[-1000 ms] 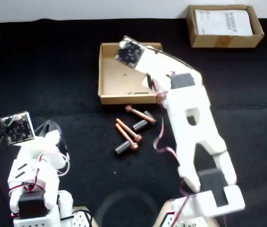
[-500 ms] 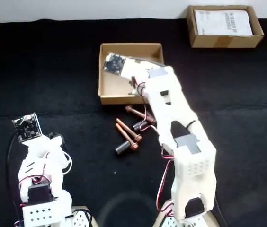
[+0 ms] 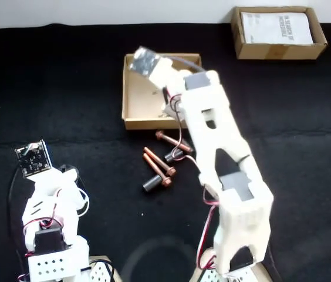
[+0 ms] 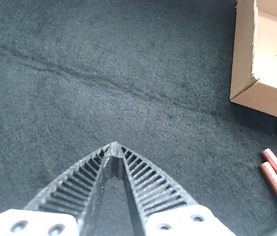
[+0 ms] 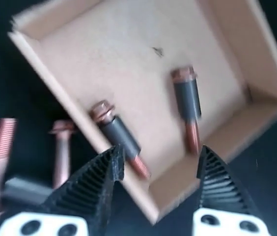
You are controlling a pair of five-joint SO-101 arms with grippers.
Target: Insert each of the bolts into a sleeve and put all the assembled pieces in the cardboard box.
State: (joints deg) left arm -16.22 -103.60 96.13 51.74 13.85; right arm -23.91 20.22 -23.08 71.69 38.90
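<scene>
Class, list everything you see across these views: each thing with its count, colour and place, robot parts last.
Cloth: one, black, covering the table.
Cardboard box: one, brown, open-topped, mid-table.
Assembled pieces: two, copper bolts in dark grey sleeves, lying inside the Cardboard box.
Loose bolts: three, copper, on the Cloth just outside the box's near wall.
Loose sleeves: two, dark grey, among those bolts.
Second box: one, brown, white sheet inside, far right corner.
Left gripper: one, black, shut, over bare Cloth.
Right gripper: one, black, open, above the Cardboard box.
</scene>
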